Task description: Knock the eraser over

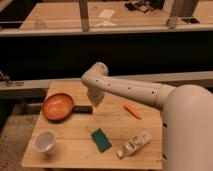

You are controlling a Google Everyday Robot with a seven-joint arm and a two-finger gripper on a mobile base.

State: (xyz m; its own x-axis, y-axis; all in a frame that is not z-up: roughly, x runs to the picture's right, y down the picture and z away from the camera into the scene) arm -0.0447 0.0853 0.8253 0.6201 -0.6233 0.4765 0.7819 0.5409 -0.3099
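A dark oblong block (pixel 83 108), seemingly the eraser, lies flat on the wooden table (pixel 115 132) against the right side of an orange bowl (pixel 57 106). My white arm reaches in from the right, bends at the elbow and points down. The gripper (pixel 94 101) hangs at its end, just above the right end of the dark block. I cannot tell whether it touches the block. The wrist hides most of the gripper.
A green flat sponge-like block (pixel 101 139) lies front centre. A white cup (pixel 44 142) stands front left. A clear plastic bottle (pixel 134 144) lies on its side front right. An orange stick-shaped thing (pixel 132 110) lies to the right. A rail and another table stand behind.
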